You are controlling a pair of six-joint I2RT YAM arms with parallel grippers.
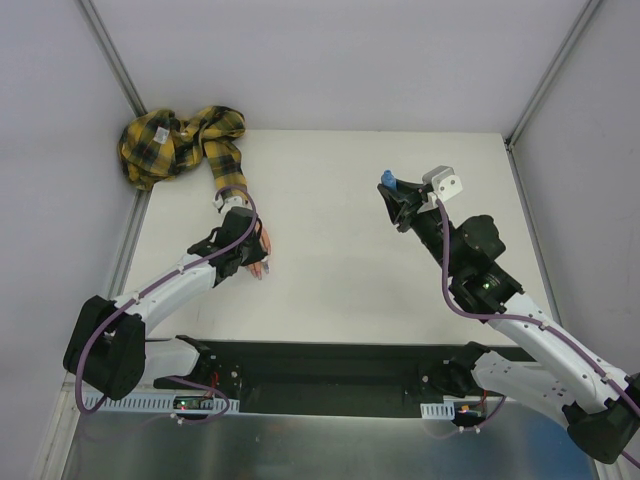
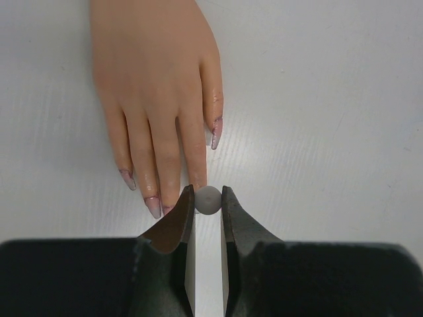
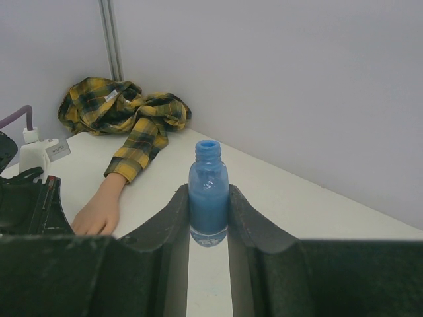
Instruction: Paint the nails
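Note:
The mannequin hand lies flat on the white table, fingers pointing at my left gripper. Three of its pinkish-purple nails show; the fingertip under the gripper is hidden. That gripper is shut on a small white round cap, seen end-on right at that fingertip. From above, the left gripper covers most of the hand. My right gripper is shut on the small blue bottle, upright with its neck uncapped; from above the bottle is at mid-right.
The yellow-black plaid sleeve lies bunched in the far left corner against the wall. Grey walls with metal posts enclose the table on three sides. A black strip runs along the near edge by the arm bases.

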